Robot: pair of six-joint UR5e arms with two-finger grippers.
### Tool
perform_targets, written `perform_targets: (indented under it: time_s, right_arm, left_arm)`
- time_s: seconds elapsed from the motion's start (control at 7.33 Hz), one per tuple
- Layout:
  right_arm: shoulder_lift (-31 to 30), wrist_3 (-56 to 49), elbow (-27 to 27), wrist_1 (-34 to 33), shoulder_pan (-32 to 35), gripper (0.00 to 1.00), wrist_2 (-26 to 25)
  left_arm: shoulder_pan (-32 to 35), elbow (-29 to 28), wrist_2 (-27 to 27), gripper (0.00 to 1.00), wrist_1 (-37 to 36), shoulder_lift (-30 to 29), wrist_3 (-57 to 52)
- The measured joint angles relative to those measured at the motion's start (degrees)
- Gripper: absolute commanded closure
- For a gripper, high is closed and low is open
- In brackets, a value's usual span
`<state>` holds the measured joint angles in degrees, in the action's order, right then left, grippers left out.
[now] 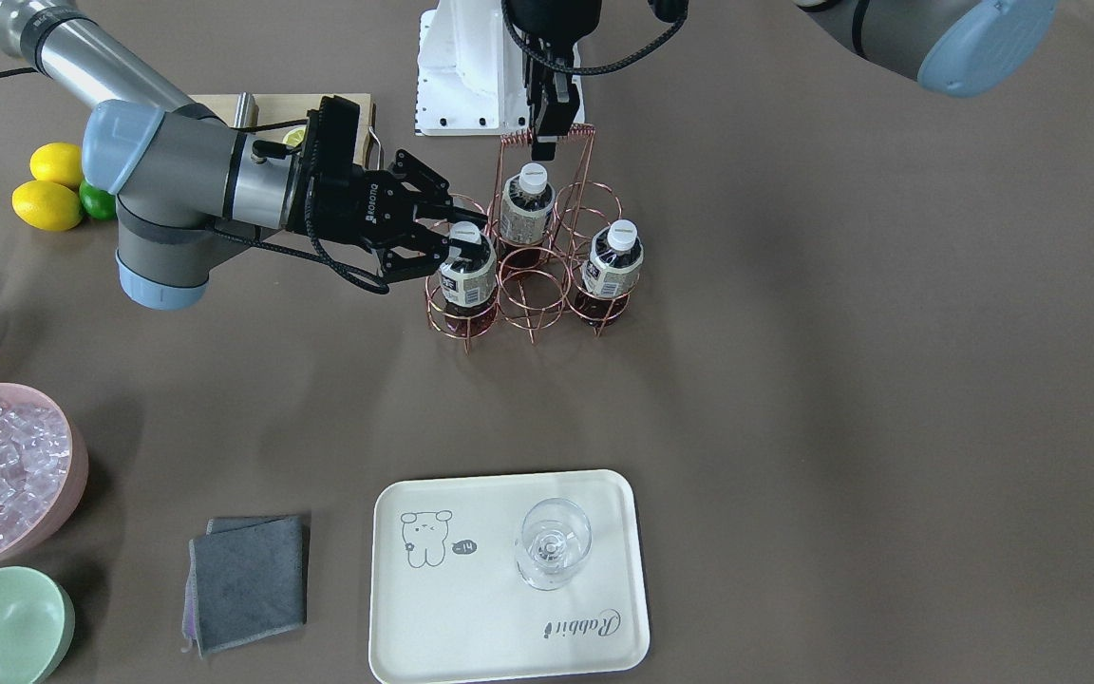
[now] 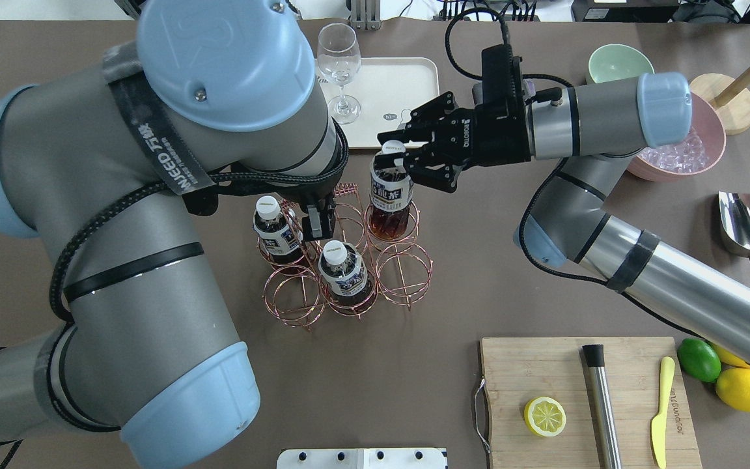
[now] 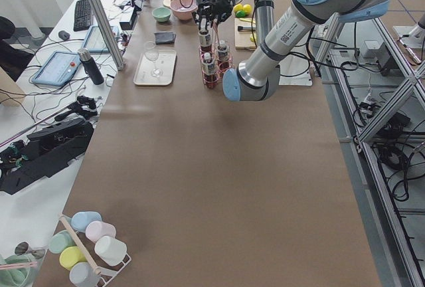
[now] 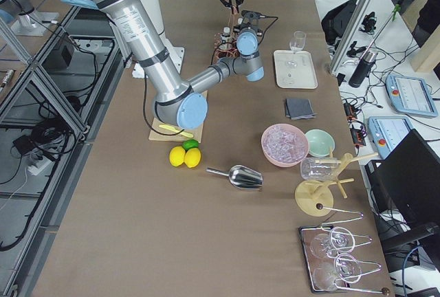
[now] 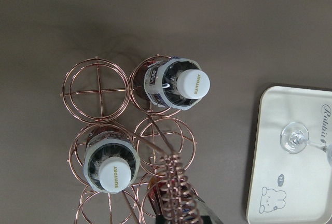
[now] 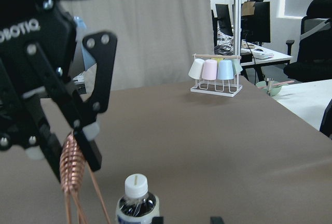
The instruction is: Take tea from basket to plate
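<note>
I record the left arm (image 2: pixel 153 273) and right arm (image 2: pixel 674 299) as grey-silver tubes with pale blue joint caps (image 2: pixel 225 52), screws visible. Black braided cable (image 2: pixel 88 221); white-lettered black strap (image 2: pixel 160 153). The right gripper (image 2: pixel 396 158) is black, marked ROBOTIQ.

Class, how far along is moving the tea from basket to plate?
Done: nothing; the plate holds only a glass. In hand: left claw clamps the basket handle; right claw brackets one tea rising out of its slot. Left: lift it clear, set it on the plate.
</note>
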<state>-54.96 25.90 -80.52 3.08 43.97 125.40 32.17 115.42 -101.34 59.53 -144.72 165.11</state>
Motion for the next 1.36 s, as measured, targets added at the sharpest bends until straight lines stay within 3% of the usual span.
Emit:
perform_targets:
  time_s: [0.41, 0.68, 0.95, 1.36]
  right_arm:
    - [1.25, 7.67, -5.28, -3.88, 6.60, 1.00, 0.05]
    - [2.72, 10.14, -5.78, -6.00, 9.90, 1.00, -0.27]
    - [3.02, 10.09, -2.17, -6.44, 12.70, 1.00, -2.51]
    - [3.77, 3.36, 6.13, -6.46, 13.95, 1.00, -11.79]
  left_arm:
    - [0.21, 0.23, -0.07, 1.00, -0.18, 0.07, -0.03]
    - [0.50, 0.54, -0.16, 1.00, -0.60, -0.05, -0.06]
    - [3.72, 1.45, -2.12, 1.00, -1.87, 0.10, -0.80]
    - [12.34, 4.70, -9.96, 1.00, -3.34, 3.40, -6.54]
